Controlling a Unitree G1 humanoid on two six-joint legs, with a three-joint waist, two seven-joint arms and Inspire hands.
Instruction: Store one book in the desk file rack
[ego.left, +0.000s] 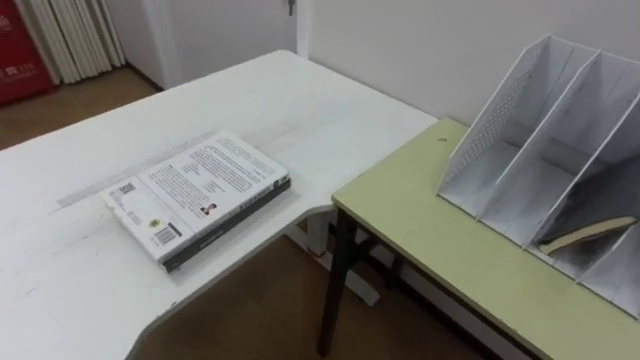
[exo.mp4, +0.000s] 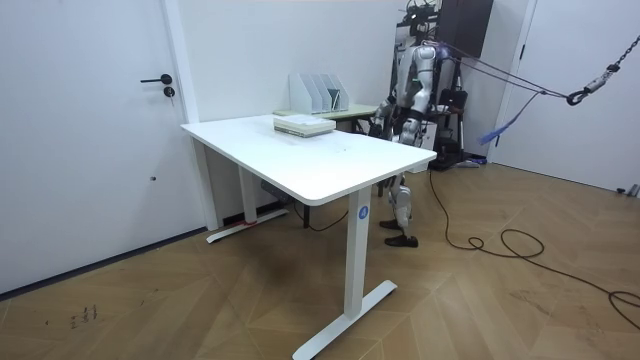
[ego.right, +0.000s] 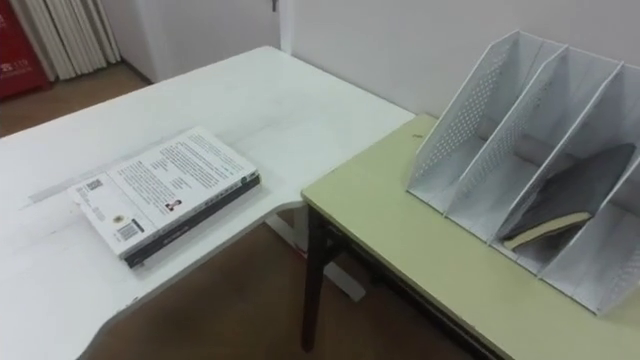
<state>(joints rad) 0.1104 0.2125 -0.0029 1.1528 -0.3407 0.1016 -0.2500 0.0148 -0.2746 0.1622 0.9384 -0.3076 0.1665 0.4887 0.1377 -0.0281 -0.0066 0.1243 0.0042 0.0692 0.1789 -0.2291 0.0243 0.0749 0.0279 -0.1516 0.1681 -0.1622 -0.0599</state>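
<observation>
One white-covered book (ego.left: 198, 192) lies near the white desk's (ego.left: 60, 290) edge, rack (ego.left: 545, 130) apart.

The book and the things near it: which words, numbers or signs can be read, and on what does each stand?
Book, top cover: lines of print, a barcode, a square code; all too small to read.
Red object, upper left corner: white marks, too blurred to read.
Table leg, room view: round blue sticker, unreadable.
File rack: no text.
</observation>
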